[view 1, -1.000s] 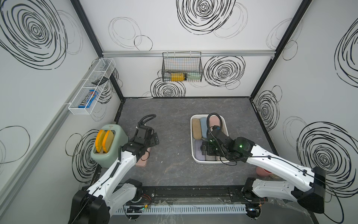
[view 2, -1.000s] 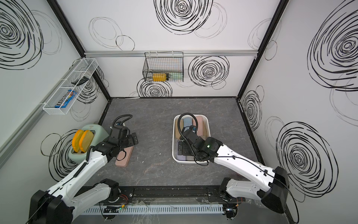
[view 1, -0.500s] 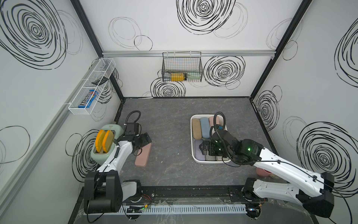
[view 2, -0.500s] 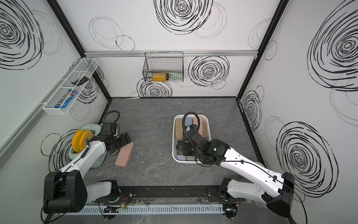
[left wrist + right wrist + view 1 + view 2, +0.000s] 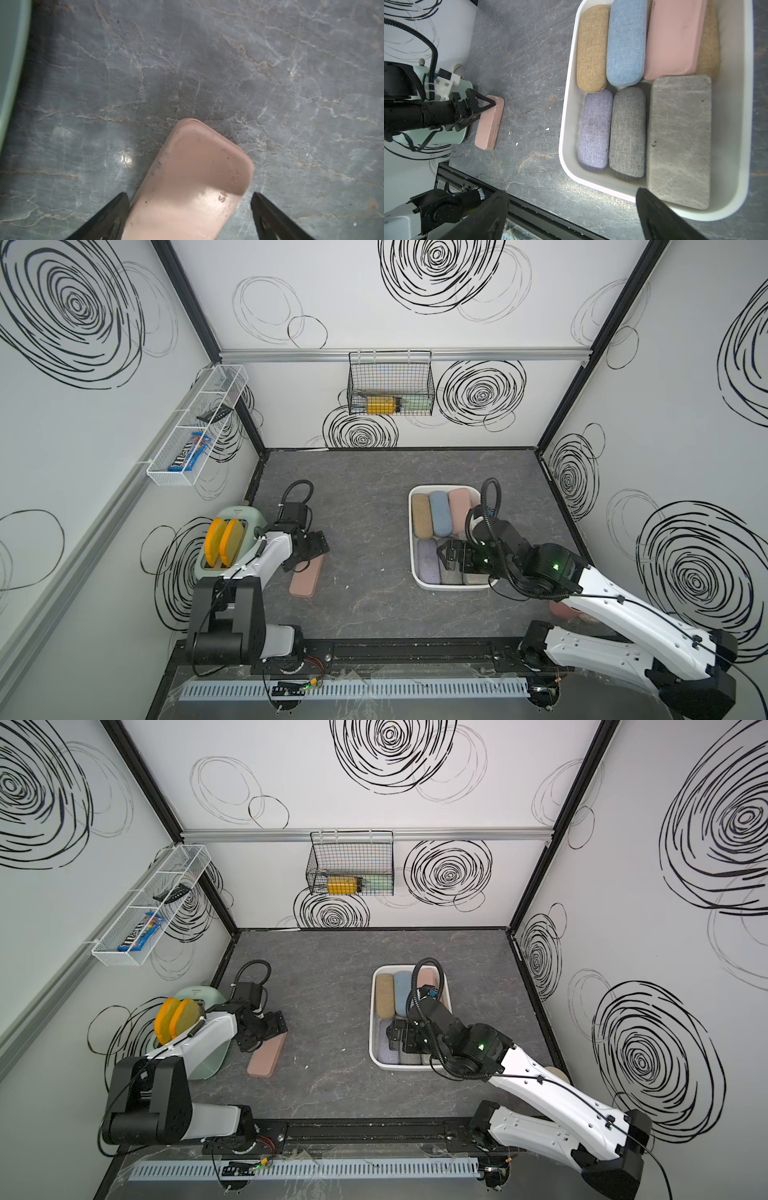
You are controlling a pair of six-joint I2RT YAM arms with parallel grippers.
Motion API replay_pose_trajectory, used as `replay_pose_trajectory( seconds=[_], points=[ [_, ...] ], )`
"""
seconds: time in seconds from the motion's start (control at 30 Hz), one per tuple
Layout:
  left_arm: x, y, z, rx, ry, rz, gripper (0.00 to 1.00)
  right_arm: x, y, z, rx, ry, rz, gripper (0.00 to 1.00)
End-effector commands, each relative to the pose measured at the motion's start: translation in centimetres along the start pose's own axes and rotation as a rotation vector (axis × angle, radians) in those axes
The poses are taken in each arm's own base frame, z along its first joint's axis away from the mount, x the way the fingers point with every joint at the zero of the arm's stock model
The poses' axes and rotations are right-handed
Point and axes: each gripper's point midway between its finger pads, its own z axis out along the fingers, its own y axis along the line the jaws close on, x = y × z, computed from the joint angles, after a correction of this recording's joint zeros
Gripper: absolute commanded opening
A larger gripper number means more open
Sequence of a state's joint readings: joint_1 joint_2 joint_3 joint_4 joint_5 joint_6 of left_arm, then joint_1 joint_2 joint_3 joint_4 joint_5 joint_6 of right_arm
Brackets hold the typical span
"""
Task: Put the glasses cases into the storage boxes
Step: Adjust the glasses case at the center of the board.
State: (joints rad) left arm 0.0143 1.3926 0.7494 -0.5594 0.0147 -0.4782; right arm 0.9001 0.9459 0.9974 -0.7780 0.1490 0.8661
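Observation:
A pink glasses case [image 5: 306, 577] [image 5: 187, 182] lies flat on the grey table beside the toaster. My left gripper [image 5: 309, 556] [image 5: 189, 194] is open and straddles its far end. One finger [image 5: 116, 209] is right at the case's edge and the other stands clear. The white storage box [image 5: 411, 539] [image 5: 566, 116] holds tan [image 5: 592, 47], blue [image 5: 626, 41], pink [image 5: 672, 37], lilac [image 5: 595, 128] and grey [image 5: 627, 133] cases, plus a flat marbled grey one [image 5: 679, 137]. My right gripper [image 5: 446, 558] [image 5: 572, 192] hangs open over the box's near end, holding nothing.
A mint toaster [image 5: 226, 539] with two yellow-orange slices stands against the left wall, close behind my left arm. A black wire basket [image 5: 390, 385] hangs on the back wall and a white mesh rack [image 5: 195, 427] on the left wall. A black rail [image 5: 415, 651] runs along the table's front edge.
My left arm has folded back toward the toaster, its gripper staying low over the pink case's far end. My right gripper has shifted a little to the right over the box.

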Motion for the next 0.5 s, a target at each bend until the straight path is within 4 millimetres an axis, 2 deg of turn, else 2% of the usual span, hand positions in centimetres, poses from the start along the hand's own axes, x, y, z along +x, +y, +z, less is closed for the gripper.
replay_pose_trajectory(
  seconds=[0.0,0.17,0.37,0.47],
  points=[
    [0.2,-1.7,-0.3,0.027,0.014,0.049,0.96,0.0,-0.9,-0.4,0.013,0.003,-0.006,0.99],
    [1.5,-3.6,-0.4,0.045,0.023,0.119,0.96,0.0,-1.9,-0.8,0.028,-0.002,0.009,0.99],
    [3.3,-4.8,-0.4,-0.002,0.026,0.227,0.96,0.5,-2.5,-0.6,0.041,0.015,0.022,0.98],
    [4.5,-6.5,-0.3,0.029,0.053,0.294,0.96,0.8,-2.6,-0.4,0.045,0.020,0.033,0.97]
  ],
)
